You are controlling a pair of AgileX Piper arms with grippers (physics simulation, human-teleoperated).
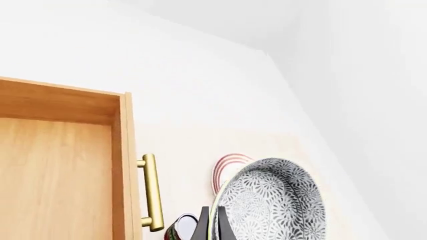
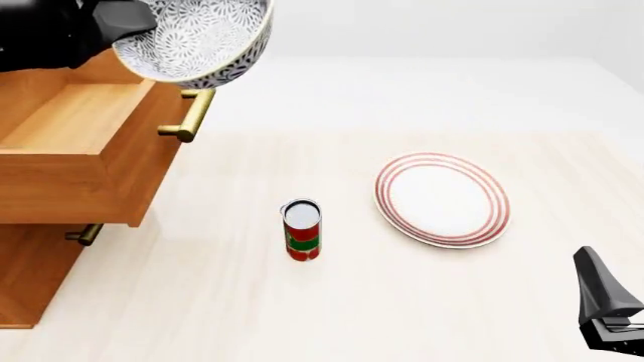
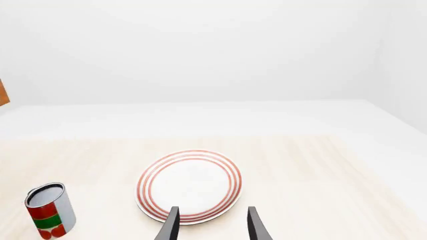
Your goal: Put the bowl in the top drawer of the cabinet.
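Note:
The blue-grey floral bowl (image 2: 201, 38) hangs tilted in the air above the far right corner of the pulled-out top drawer (image 2: 71, 139) of the wooden cabinet (image 2: 30, 264). My left gripper (image 1: 213, 227) is shut on the bowl's rim (image 1: 273, 205); in the front view the arm (image 2: 60, 30) reaches in from the upper left. The drawer's inside (image 1: 53, 170) shows bare wood, with its brass handle (image 1: 152, 192) at the front. My right gripper (image 3: 212, 225) is open with nothing between its fingers, low at the table's near right (image 2: 604, 309).
A flat white plate with red rings (image 2: 443, 198) lies right of centre. A red and green can (image 2: 302, 230) stands upright mid-table. The lower drawer's brass handle (image 2: 86, 234) pokes out under the open drawer.

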